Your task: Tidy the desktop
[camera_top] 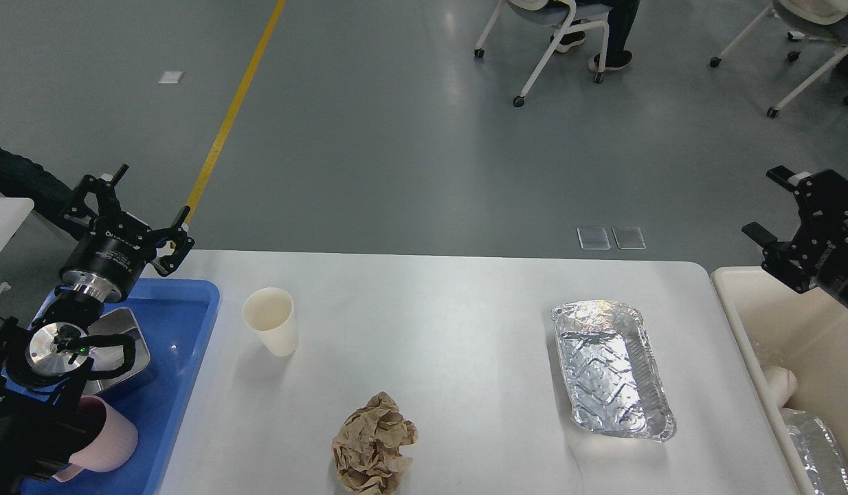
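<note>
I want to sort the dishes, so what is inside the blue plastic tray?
The blue plastic tray holds a square steel container and a pink mug. My left arm covers most of both, so their contents cannot be seen.

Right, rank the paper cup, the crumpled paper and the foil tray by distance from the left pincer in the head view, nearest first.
From the left pincer:
1. Paper cup, just right of the blue tray, on the desktop's left part.
2. Crumpled paper, at the near edge, around the middle.
3. Foil tray, far over on the right side.
</note>
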Motion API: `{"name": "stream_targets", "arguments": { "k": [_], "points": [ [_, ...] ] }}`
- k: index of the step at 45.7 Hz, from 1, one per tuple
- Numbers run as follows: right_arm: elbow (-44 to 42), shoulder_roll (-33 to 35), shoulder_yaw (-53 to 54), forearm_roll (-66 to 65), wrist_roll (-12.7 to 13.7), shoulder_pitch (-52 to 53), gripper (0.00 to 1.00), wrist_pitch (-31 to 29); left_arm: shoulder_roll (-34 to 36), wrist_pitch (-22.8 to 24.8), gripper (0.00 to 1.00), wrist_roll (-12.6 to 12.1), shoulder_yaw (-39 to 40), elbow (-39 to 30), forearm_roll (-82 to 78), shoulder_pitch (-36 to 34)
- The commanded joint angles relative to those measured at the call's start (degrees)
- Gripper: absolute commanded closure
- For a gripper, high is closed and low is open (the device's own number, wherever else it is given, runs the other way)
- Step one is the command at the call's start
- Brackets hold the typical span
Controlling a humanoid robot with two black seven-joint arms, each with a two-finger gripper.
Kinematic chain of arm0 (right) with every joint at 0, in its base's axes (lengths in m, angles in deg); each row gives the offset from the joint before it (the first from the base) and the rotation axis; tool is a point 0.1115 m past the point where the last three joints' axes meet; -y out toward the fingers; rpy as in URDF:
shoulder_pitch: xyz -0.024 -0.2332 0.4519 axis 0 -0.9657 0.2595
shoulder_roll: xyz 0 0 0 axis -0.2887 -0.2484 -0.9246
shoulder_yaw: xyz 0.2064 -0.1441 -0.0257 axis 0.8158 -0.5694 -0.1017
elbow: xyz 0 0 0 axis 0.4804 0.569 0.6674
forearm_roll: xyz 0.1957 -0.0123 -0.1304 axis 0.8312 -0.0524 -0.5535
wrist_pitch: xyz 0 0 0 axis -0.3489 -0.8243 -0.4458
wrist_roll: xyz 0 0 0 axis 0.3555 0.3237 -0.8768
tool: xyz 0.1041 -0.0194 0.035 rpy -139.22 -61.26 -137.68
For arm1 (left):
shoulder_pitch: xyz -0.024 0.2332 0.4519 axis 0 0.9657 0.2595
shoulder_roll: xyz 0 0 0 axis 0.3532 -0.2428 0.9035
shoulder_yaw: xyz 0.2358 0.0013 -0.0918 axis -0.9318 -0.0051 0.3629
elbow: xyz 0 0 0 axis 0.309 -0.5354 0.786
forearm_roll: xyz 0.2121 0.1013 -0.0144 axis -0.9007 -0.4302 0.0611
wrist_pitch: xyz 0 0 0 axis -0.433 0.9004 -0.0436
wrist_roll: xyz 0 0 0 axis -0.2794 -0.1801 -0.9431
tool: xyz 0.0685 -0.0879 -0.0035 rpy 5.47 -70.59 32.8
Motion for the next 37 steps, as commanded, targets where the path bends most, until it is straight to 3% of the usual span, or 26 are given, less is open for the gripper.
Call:
{"name": "stream_targets", "arguments": {
  "k": [1, 8, 25, 37],
  "points": [
    [10.32, 10.79, -7.02, -11.02, -0.19, 0.56, 0.0, -2.21, 0.58, 1.15, 0.03, 0.0, -0.01, -0.17, -0.01, 2.16],
    [20.45, 22.05, -14.85, -17.27, -0.19, 0.65, 0.0, -3.45, 0.94, 1.68, 0.03, 0.17, -0.01, 0.09, -0.01, 3.4],
    [29.5, 34.89, -20.04, -29.84, -0.37, 0.48, 0.0, -2.83, 1.03, 0.81, 0.03, 1.14, -0.01, 0.71, 0.08, 3.84],
    [32.32, 44.65, -26.81, -34.94, -0.55, 0.48, 0.0, 4.28, 0.76, -1.65, 0.03, 1.23, 0.17, 0.71, 0.08, 4.54]
  ]
}}
